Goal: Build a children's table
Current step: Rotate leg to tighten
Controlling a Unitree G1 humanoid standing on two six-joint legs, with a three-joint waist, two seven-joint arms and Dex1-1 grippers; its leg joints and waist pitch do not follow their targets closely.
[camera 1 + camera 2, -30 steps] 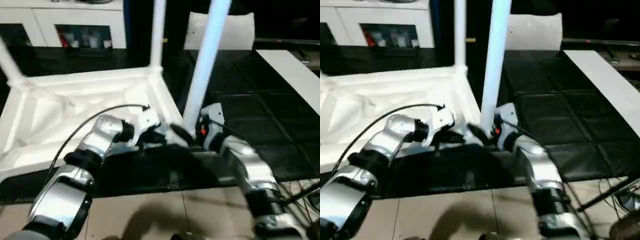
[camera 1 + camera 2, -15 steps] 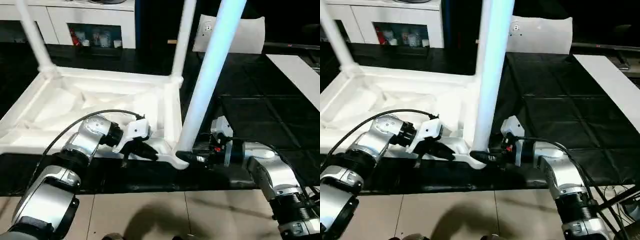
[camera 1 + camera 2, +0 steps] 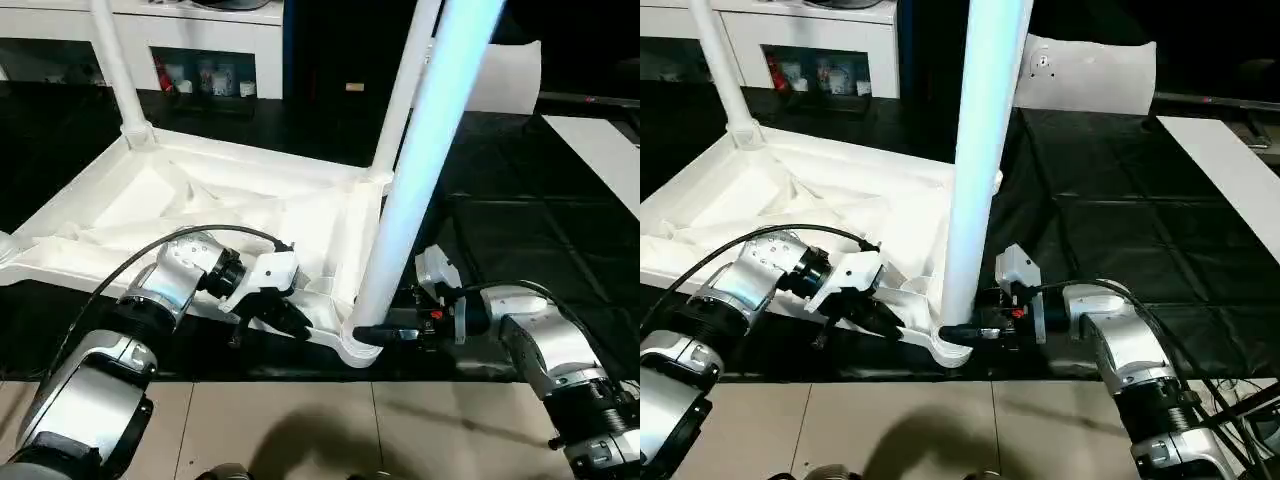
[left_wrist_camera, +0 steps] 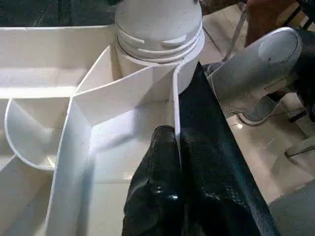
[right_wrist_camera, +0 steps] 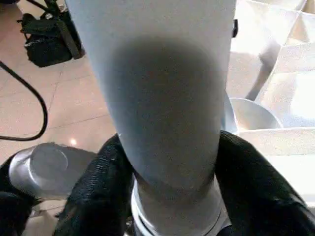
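The right gripper (image 3: 958,331) has closed in and now clasps the near leg (image 3: 420,170) at its base, at 6 o'clock. The tabletop (image 3: 200,215) lies ribs-up on the black mat (image 3: 1110,230), three legs standing in corner sockets. The left gripper (image 3: 297,322) stays pinched on the near rim, at 7 o'clock.

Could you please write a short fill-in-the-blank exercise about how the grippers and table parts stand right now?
1. The tabletop lies with its ribbed underside facing ____.
2. The left gripper is pinched on the tabletop's ____.
3. The right gripper has a finger on each side of the nearest ____.
4. That part stands in a ____ socket.

Missing words: up; rim; leg; corner
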